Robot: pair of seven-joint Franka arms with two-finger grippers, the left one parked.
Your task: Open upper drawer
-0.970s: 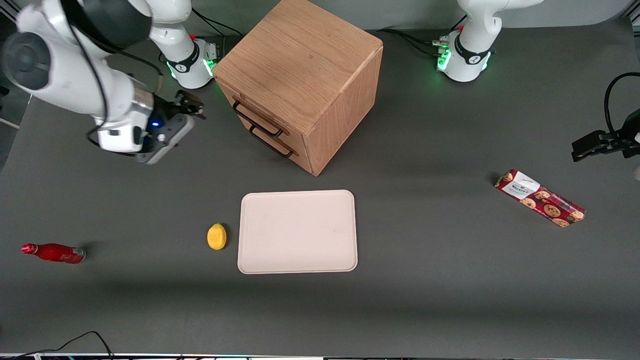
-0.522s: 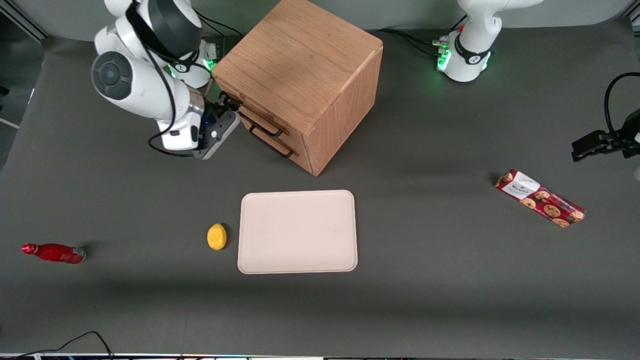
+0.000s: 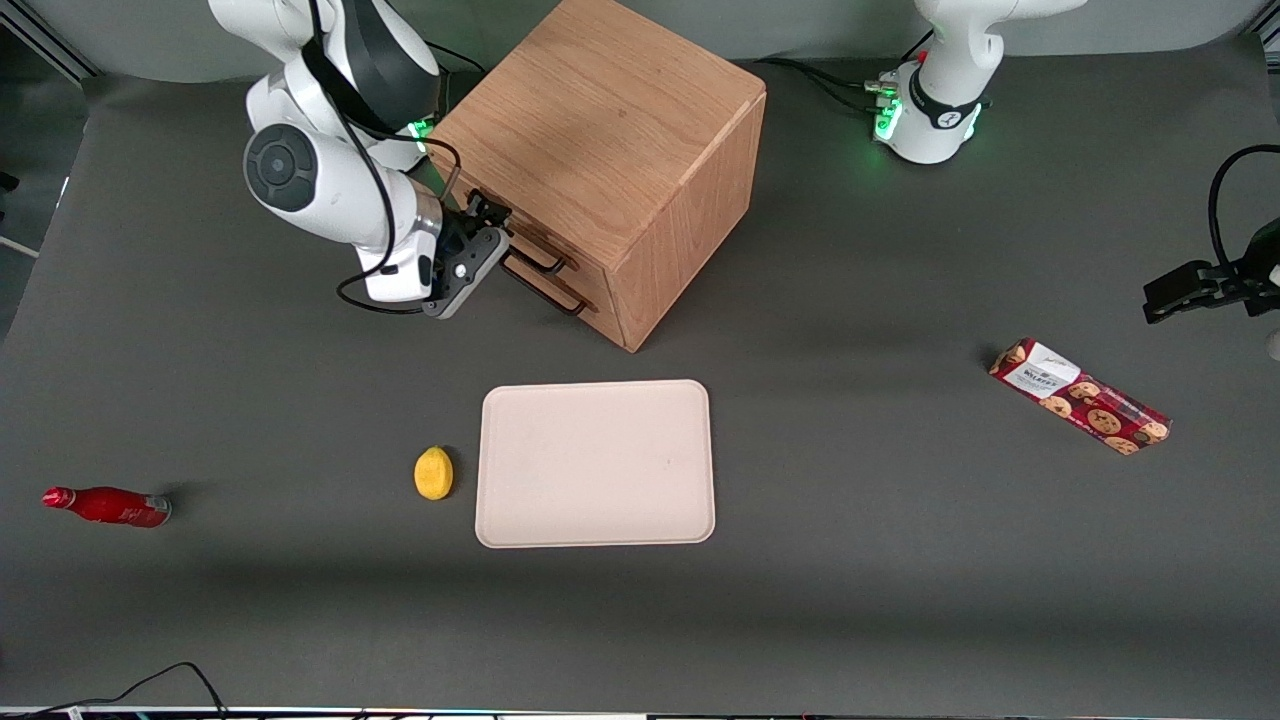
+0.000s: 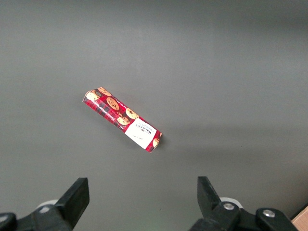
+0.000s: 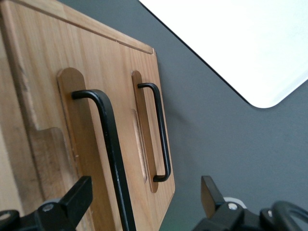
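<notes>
The light-brown wooden cabinet (image 3: 600, 130) stands at the back of the table with both drawers shut. The upper drawer (image 5: 48, 96) has a thin black bar handle (image 3: 545, 264), which also shows in the right wrist view (image 5: 108, 139). The bottom drawer's identical handle (image 3: 548, 297) sits just below it and shows in the right wrist view too (image 5: 161, 130). My right gripper (image 3: 492, 215) is in front of the upper drawer at its handle. In the right wrist view the gripper (image 5: 144, 197) is open, with the upper handle's bar between its fingers.
A cream tray (image 3: 595, 462) lies nearer the front camera than the cabinet, with a yellow lemon (image 3: 433, 472) beside it. A red bottle (image 3: 105, 505) lies toward the working arm's end. A red cookie box (image 3: 1080, 396) lies toward the parked arm's end, also in the left wrist view (image 4: 122, 118).
The right arm swung in toward the cabinet. The gripper went from well apart from the drawers to the upper handle. The drawers have not moved.
</notes>
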